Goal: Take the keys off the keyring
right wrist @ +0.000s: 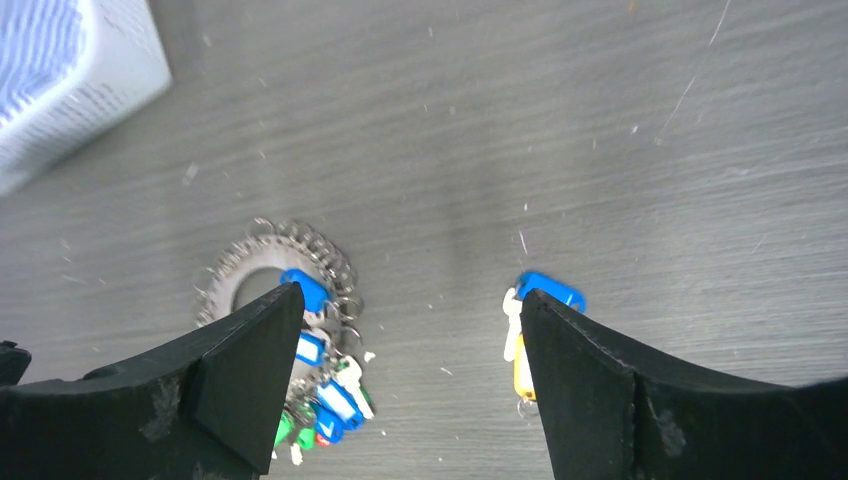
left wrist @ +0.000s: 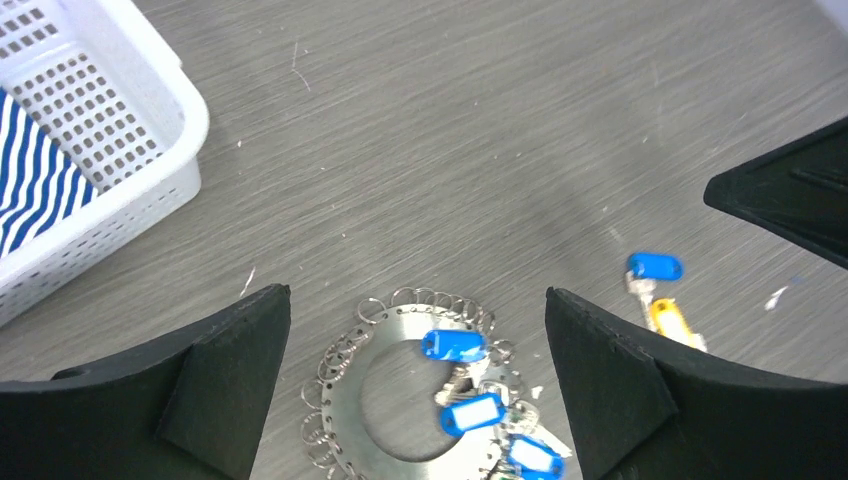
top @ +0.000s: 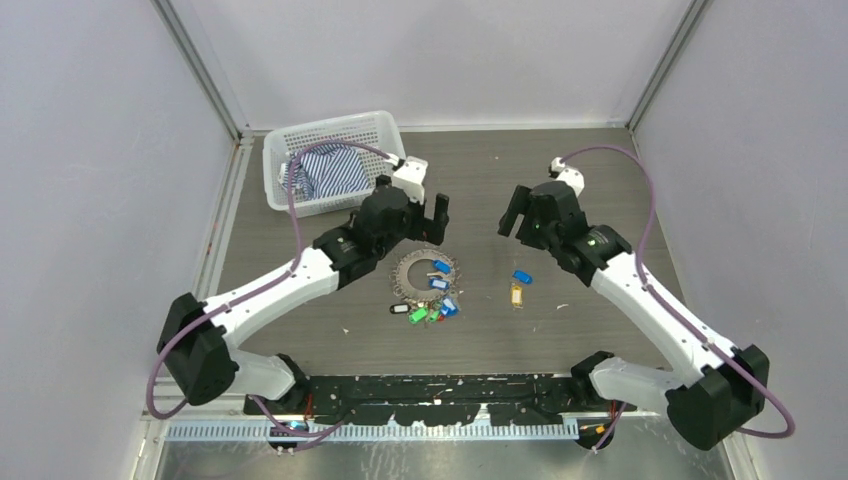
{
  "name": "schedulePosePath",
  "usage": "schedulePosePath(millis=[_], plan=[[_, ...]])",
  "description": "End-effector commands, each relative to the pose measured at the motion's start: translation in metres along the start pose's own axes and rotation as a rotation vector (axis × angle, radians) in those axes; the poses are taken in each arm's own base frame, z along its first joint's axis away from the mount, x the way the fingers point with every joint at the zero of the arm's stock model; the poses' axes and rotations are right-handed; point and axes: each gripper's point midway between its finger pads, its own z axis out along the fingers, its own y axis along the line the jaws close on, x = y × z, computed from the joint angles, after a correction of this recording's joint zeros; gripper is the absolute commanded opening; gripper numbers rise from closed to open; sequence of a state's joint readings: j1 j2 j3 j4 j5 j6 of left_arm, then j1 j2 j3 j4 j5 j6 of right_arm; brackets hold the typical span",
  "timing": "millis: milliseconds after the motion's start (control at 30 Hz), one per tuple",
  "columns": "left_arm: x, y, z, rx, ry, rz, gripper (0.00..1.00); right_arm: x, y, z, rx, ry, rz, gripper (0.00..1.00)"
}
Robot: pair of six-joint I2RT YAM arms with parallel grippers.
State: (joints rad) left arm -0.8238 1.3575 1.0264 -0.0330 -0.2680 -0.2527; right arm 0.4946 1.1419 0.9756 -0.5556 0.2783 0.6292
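Robot lab cell, this: blank white panels (top: 430, 50), aluminium corner posts (top: 205, 70), a scuffed grey counter (top: 600, 165) boxed in between.

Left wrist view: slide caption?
Open left gripper framing the keyring with blue-tagged keys; two loose keys beside it, white basket nearby.

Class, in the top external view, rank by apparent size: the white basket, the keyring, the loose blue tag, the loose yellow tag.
Largest: white basket.
Then keyring.
Last: loose blue tag and loose yellow tag, too alike to rank.
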Motion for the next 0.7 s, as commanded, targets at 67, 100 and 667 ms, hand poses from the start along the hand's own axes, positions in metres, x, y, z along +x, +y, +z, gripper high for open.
schedulePosePath(millis=[67, 100, 667], plan=[[-0.042, 0.006, -0.040, -0.038, 0.010, -0.097, 1.00, -0.081, 0.011, -0.058, -0.056, -0.282, 0.051, 0.86], [-0.044, 0.008, -0.045, -0.044, 0.010, -0.095, 1.00, -0.087, 0.012, -0.063, -0.065, -0.303, 0.058, 0.87], [-0.069, 0.037, -0.081, -0.164, -0.070, -0.109, 1.00, -0.117, 0.021, -0.091, -0.103, -0.384, 0.051, 1.00]])
